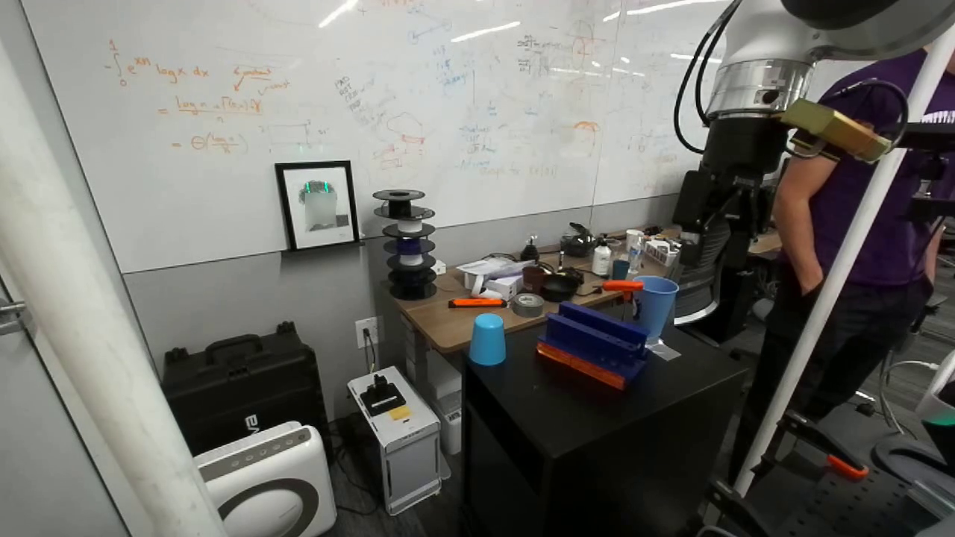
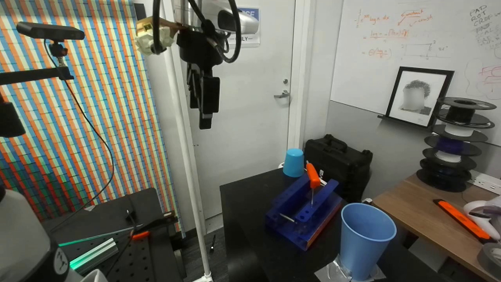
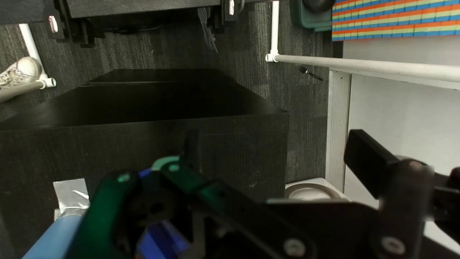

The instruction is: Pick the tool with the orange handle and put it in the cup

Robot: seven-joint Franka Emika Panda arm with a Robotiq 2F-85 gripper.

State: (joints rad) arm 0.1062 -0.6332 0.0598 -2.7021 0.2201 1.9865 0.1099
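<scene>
Tool with the orange handle [image 2: 313, 176]: upright, shaft down in the dark blue holder [image 2: 287, 197], crosswise handle on top, so seen in both exterior views. Cannot make out the shaft's lower end. Inside the same holder, toward one end, a short silver rod [image 2: 287, 218]. Near the holder, an upright blue cup [image 2: 364, 250], mouth up, with silver tape [image 3: 73, 196] at its foot. By the holder's opposite end, a brighter, upturned cup [image 1: 489, 339]. Beneath all these, a black worktop [image 2: 250, 207].

High above the holder and well apart from it, the fingers [image 2: 209, 96]: spread wide in the wrist view, with carpet [image 3: 305, 154] and worktop edge visible through the gap; pinching nothing, hanging free of tool, holder and cups. In that same view, partly hidden behind them, the holder.

Past the holder, in an exterior view, a wooden desk [image 1: 440, 326] with stacked spools [image 1: 409, 250], a roll of tape [image 1: 527, 312] and an orange-and-black bar [image 1: 477, 303]. Farther from the holder, a person in a purple shirt [image 1: 841, 212].
</scene>
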